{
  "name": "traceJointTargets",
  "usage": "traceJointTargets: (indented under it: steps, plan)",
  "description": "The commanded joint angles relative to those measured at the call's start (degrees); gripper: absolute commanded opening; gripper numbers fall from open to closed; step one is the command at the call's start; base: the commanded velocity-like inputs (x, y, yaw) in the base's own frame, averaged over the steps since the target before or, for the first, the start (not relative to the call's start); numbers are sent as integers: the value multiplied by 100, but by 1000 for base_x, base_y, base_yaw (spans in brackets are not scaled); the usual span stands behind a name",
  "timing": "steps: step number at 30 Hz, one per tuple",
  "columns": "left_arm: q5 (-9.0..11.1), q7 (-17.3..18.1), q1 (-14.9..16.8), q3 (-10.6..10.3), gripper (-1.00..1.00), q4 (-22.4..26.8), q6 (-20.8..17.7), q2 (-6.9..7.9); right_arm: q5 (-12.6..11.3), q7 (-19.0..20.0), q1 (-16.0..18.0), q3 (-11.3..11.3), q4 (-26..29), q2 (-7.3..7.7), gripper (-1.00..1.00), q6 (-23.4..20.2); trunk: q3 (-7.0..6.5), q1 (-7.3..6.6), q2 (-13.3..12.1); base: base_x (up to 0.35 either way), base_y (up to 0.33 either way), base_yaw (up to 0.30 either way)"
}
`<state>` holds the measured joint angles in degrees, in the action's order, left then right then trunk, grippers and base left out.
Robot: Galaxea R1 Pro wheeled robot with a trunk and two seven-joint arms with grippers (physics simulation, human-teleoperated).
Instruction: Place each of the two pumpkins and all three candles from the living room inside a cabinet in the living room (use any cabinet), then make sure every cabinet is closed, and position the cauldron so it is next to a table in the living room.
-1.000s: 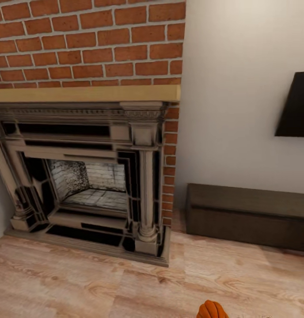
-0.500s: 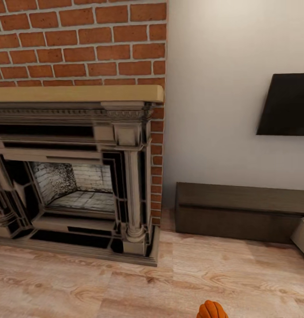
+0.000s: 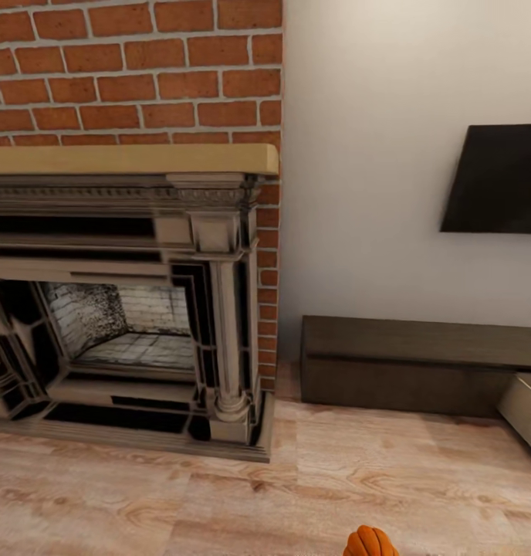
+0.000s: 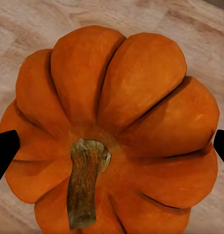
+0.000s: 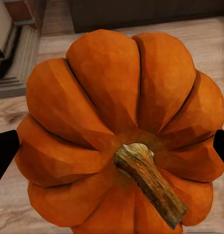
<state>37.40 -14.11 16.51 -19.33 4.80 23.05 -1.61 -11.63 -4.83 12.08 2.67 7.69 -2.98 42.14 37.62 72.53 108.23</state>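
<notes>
Since a moment ago the view has swung right, showing the cabinet's [image 3: 420,363] open drawer [image 3: 525,409]. Each claw [image 4: 112,146] [image 5: 112,146] clamps a pumpkin [image 4: 116,126] [image 5: 121,131] between its fingers; next, drive up and drop them in.

A brick fireplace [image 3: 134,309] with wooden mantel [image 3: 134,159] stands beside a wall-mounted black screen [image 3: 497,179].

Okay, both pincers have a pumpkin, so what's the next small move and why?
Probably keep turning and rolling right toward the cabinet. Its open drawer sits at the head view's right edge, past the fireplace. The left pincer grips one pumpkin and the right pincer grips another pumpkin, so both are ready to drop in.
</notes>
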Motion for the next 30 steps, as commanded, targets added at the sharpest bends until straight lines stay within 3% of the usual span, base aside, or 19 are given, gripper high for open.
traceJointTargets:
  steps: [1, 12, 25, 30]
  plan:
    - [4, -66, 2, -53, -100, 4, 6, 1, -15, -36, 5, 32, -3, 1, -100, 13, 7, -1, 3, 0, 0, -253]
    - [-2, -66, 2, -54, -100, 4, 15, -5, -2, -36, 5, 30, -11, 8, -100, 22, 9, -1, 3, 0, -5, -291]
    - [-5, -66, 2, -60, -100, 4, 15, -6, 20, -27, 5, 32, -13, 8, -100, 32, -21, -1, 3, 57, -259, -300]
    - [-5, -66, 2, -59, -100, 4, 22, -6, 20, -27, 5, 32, -13, 8, -100, 32, -35, -1, 3, 2, -21, -300]
